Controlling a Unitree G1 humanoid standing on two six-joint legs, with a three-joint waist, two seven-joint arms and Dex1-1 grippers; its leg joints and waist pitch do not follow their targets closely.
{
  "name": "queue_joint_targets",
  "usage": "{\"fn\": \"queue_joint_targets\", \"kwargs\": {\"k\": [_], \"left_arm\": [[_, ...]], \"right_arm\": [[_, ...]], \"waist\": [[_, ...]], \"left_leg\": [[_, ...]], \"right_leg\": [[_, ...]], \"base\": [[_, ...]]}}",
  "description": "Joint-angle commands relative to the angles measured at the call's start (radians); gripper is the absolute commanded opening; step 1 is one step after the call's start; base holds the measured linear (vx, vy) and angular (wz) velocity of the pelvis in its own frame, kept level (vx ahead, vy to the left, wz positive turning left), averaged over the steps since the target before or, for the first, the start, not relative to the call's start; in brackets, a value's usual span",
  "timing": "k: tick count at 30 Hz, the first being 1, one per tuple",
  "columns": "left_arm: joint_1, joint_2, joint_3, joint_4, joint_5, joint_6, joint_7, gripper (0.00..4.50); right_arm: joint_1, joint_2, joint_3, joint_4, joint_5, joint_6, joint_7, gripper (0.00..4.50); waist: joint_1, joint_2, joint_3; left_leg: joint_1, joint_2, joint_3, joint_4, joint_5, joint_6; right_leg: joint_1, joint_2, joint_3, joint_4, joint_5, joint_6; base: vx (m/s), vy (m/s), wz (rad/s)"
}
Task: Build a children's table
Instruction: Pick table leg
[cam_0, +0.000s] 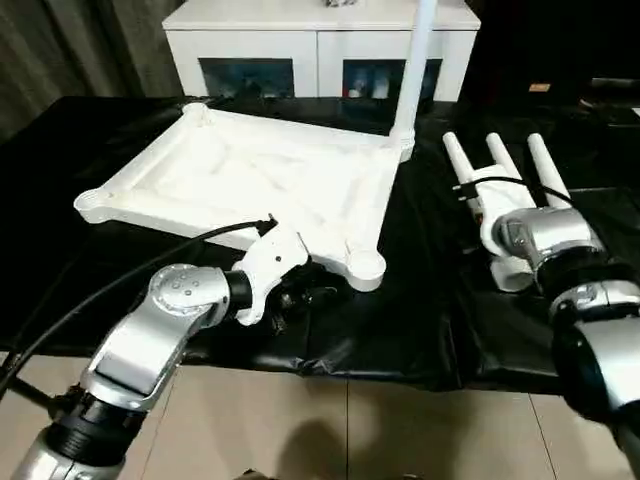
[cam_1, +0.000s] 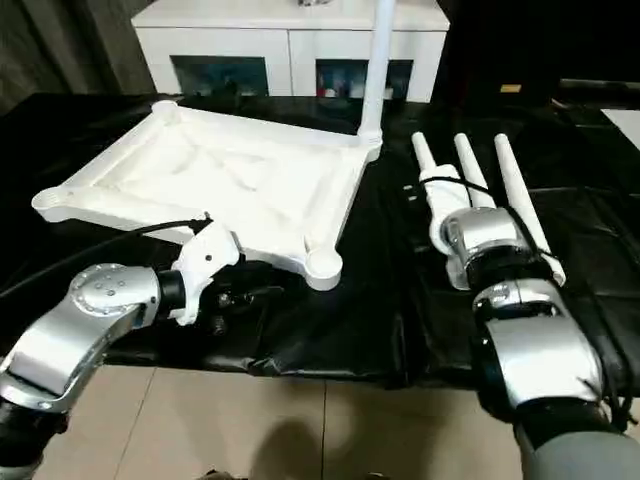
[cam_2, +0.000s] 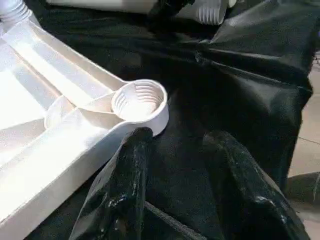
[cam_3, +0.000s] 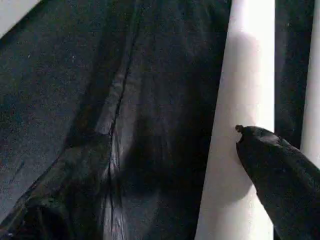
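The tabletop (cam_0: 250, 175) lies ribbed side up on the black sheet (cam_0: 420, 320), one leg (cam_0: 415, 60) already upright in its far corner. Three loose legs (cam_1: 470, 190) lie beside it, long axes running away from the robot. The right gripper (cam_3: 170, 165), spread wide, hangs directly over the nearest-left leg (cam_3: 240, 125). The left gripper (cam_2: 180, 165), half spread and holding nothing, sits beside the near corner socket (cam_2: 140, 100).

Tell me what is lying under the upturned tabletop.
The tabletop rests ribbed side up on a wrinkled black cover, which shows all around it. What lies beneath that cover is hidden; one leg stands in the far corner socket.
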Motion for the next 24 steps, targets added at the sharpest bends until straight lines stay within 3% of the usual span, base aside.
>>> {"fn": "queue_joint_targets", "kwargs": {"k": [1,4,7,9,10,11,16,22,24], "left_arm": [[-0.005,0.016,-0.007,-0.026,-0.004,0.013,-0.012,1.96],[0.005,0.039,-0.009,-0.063,-0.007,0.028,-0.024,1.96],[0.005,0.052,-0.005,-0.083,-0.013,0.043,-0.027,1.96],[0.003,0.054,-0.005,-0.085,-0.013,0.044,-0.028,1.96],[-0.008,0.063,-0.008,-0.091,-0.011,0.048,-0.036,1.96],[-0.015,0.066,-0.010,-0.092,-0.010,0.048,-0.040,1.96],[-0.039,0.044,-0.003,-0.076,-0.019,0.052,-0.029,1.96],[-0.052,0.008,-0.008,-0.059,-0.031,0.068,-0.009,1.96],[-0.048,0.004,-0.018,-0.063,-0.031,0.072,-0.007,1.96]], "right_arm": [[-0.002,-0.007,0.007,0.026,-0.007,0.027,0.016,4.49],[0.009,-0.031,0.014,-0.022,0.003,0.097,0.064,4.49],[0.037,-0.048,0.006,-0.116,0.031,0.182,0.104,4.49],[0.040,-0.050,0.003,-0.132,0.036,0.195,0.107,4.49],[0.050,-0.062,-0.011,-0.214,0.052,0.256,0.113,4.49],[0.051,-0.069,-0.019,-0.250,0.057,0.281,0.110,4.49],[0.039,-0.086,-0.019,-0.268,0.044,0.279,0.098,4.49],[0.006,-0.101,-0.053,-0.178,0.032,0.189,0.037,4.49],[0.027,-0.110,-0.038,-0.145,0.022,0.170,0.030,4.49]], "waist": [[0.001,-0.010,-0.066],[0.001,-0.013,-0.064],[0.004,-0.005,-0.064],[0.003,-0.009,-0.065],[0.002,0.002,-0.063],[0.002,-0.002,-0.064],[0.003,-0.003,-0.066],[0.000,-0.005,-0.068],[-0.001,-0.008,-0.068]], "left_leg": [[0.018,0.039,-0.015,-0.065,-0.210,0.007],[0.018,0.039,-0.015,-0.065,-0.213,0.007],[0.018,0.038,-0.016,-0.064,-0.218,0.000],[0.018,0.038,-0.016,-0.064,-0.218,-0.003],[0.019,0.036,-0.016,-0.065,-0.227,-0.007],[0.019,0.037,-0.017,-0.066,-0.223,-0.007],[0.020,0.035,-0.016,-0.062,-0.210,-0.010],[0.017,0.034,-0.017,-0.060,-0.200,-0.010],[0.018,0.033,-0.015,-0.058,-0.196,-0.003]], "right_leg": [[0.046,-0.035,0.024,-0.058,-0.178,-0.281],[0.046,-0.034,0.024,-0.059,-0.193,-0.275],[0.045,-0.034,0.025,-0.058,-0.204,-0.270],[0.044,-0.034,0.025,-0.059,-0.197,-0.268],[0.044,-0.031,0.024,-0.061,-0.197,-0.267],[0.047,-0.030,0.024,-0.061,-0.189,-0.264],[0.044,-0.033,0.025,-0.059,-0.181,-0.276],[0.047,-0.034,0.025,-0.058,-0.166,-0.281],[0.047,-0.034,0.025,-0.059,-0.159,-0.285]], "base": [[0.000,0.000,0.00],[0.000,0.000,0.00],[0.000,0.000,0.00],[0.000,0.000,0.00],[0.000,0.000,0.00],[0.000,0.000,0.00],[0.000,0.000,0.00],[0.000,0.000,0.00],[0.000,0.000,0.00]]}}
